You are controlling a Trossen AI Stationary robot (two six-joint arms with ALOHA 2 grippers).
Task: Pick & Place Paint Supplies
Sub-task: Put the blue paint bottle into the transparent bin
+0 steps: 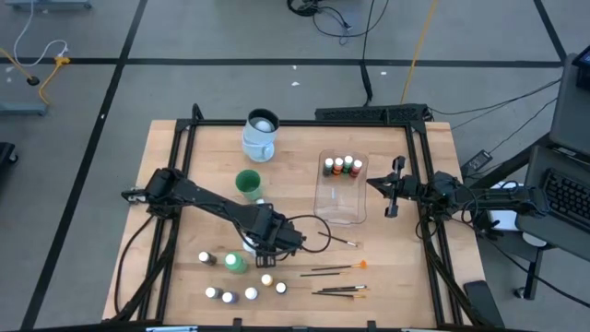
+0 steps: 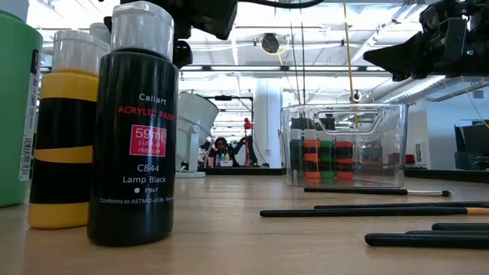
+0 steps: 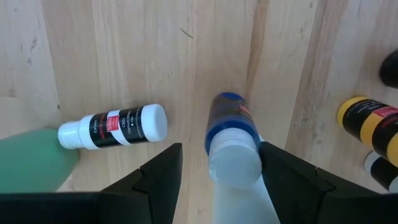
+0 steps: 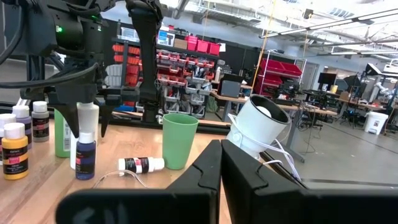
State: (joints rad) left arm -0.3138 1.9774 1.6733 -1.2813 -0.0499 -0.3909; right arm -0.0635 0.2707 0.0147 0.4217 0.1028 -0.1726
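Blue-bodied, white-capped tiny paint bottle (image 3: 231,140) stood upright on wooden table (image 1: 387,286), between left gripper (image 3: 214,180) fingers, parted, apparently not touching. Best lowered centred, closed below cap.

Left arm is reaching across the wooden table (image 1: 175,175), with the left gripper (image 1: 269,247) hanging over the cluster of tiny bottles (image 1: 251,293) near the front edge. Right gripper (image 1: 391,189) is sitting beside the clear tub (image 1: 339,201), which is holding four small bottles (image 1: 342,166). Brushes (image 1: 339,269) are lying loose front right, and a green cup (image 1: 248,183) and the mug (image 1: 260,136) are standing farther back.
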